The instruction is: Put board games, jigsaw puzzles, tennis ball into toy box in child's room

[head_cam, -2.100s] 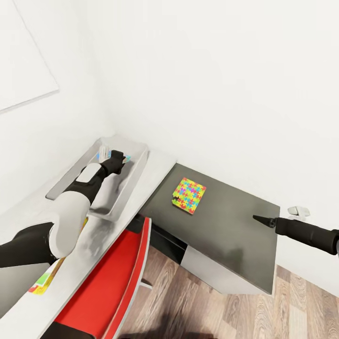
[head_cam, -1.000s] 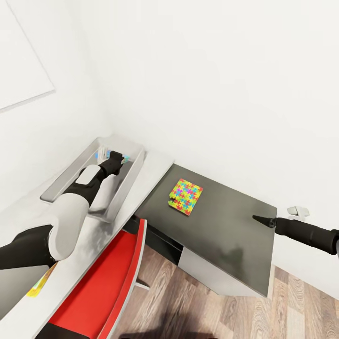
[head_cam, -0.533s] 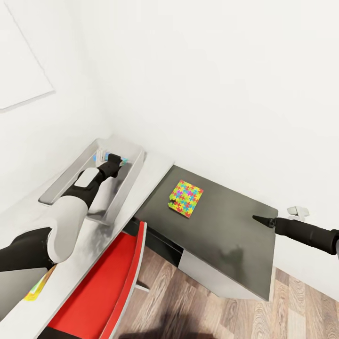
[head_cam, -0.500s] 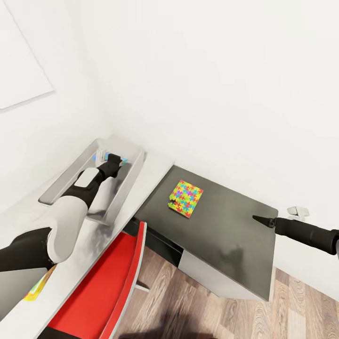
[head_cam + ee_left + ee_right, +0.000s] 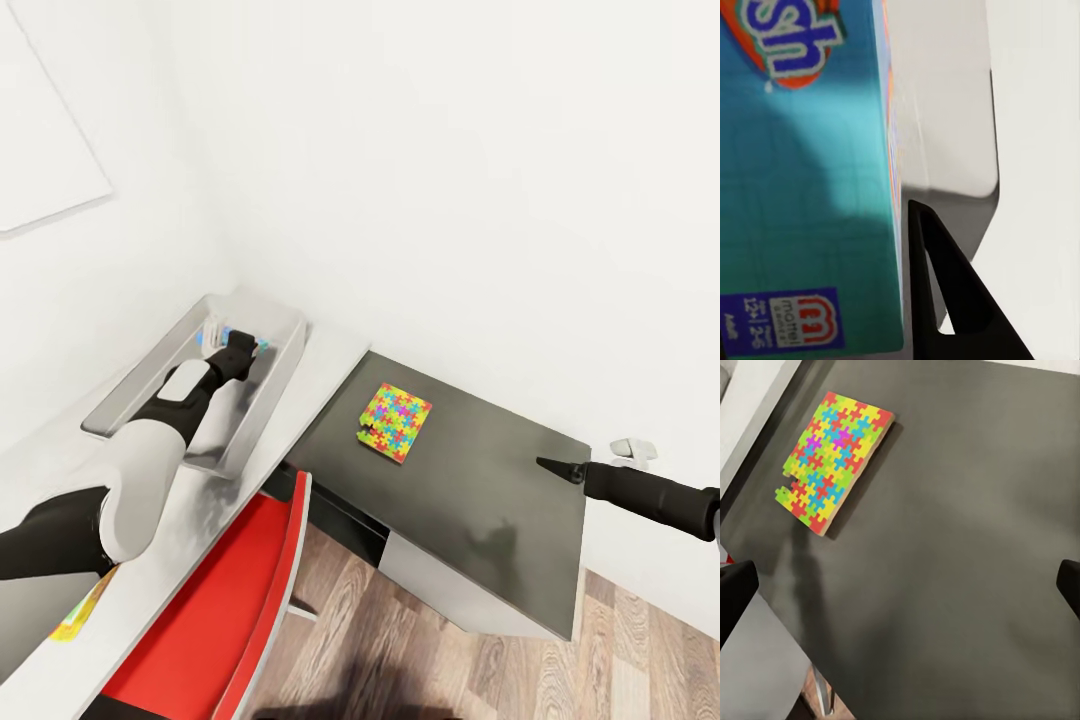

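My left gripper [image 5: 238, 343] reaches into the far end of the light-grey toy box [image 5: 283, 372] on the white table [image 5: 320, 365]. It is shut on a teal lettered board game [image 5: 810, 187], which stands on edge against one dark finger [image 5: 945, 300]. One jigsaw puzzle [image 5: 395, 420], bright and multicoloured, lies flat on the dark lower surface [image 5: 480, 500] to the right. Over that dark surface my right gripper [image 5: 552, 464] hovers open and empty, with the jigsaw puzzle [image 5: 832, 461] ahead of it and off to one side. The tennis ball is out of view.
A red chair [image 5: 225, 610] stands tucked under the table's front edge. A flat yellow, colourful item [image 5: 78, 612] peeks from under my left arm on the table. White walls close in behind; wood-plank floor [image 5: 500, 670] lies below.
The camera shifted slightly at first. My left gripper has edged a little farther along the toy box with the board game. The right arm and the puzzle have stayed put.
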Robot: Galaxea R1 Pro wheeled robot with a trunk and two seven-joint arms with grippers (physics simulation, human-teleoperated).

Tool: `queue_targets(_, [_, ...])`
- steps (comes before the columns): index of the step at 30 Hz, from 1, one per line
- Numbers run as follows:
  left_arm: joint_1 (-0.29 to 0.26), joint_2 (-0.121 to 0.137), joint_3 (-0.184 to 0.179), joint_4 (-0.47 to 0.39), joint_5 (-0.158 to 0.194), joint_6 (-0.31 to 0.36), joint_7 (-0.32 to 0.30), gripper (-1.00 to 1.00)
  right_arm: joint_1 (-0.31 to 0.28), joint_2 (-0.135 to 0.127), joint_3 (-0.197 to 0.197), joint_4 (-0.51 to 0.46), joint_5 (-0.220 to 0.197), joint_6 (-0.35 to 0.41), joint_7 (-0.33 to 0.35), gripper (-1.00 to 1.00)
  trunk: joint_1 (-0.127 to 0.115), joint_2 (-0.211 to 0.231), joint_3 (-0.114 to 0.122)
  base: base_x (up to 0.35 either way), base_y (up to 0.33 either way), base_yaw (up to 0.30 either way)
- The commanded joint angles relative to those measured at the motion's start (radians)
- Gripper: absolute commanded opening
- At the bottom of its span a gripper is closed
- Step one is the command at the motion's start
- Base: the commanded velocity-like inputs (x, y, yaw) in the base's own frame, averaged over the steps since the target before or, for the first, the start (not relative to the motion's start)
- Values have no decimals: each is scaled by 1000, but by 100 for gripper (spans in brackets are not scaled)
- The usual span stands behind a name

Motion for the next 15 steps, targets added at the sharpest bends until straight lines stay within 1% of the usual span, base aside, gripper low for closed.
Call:
queue_targets(1, [0, 0, 5, -1, 9, 6, 4, -100, -1, 0, -1, 0, 3, 5, 6, 100, 1, -2, -2, 1, 0, 0])
queue_targets(9, [3, 1, 5, -1, 9, 6, 4, -100, -1, 0, -1, 0, 3, 5, 6, 100, 1, -2, -2, 0, 0, 0])
queue_targets(15, [-4, 29, 7, 0, 9, 16, 10, -100, -1, 0, 9, 0, 3, 5, 6, 100, 1, -2, -7, 0, 0, 0])
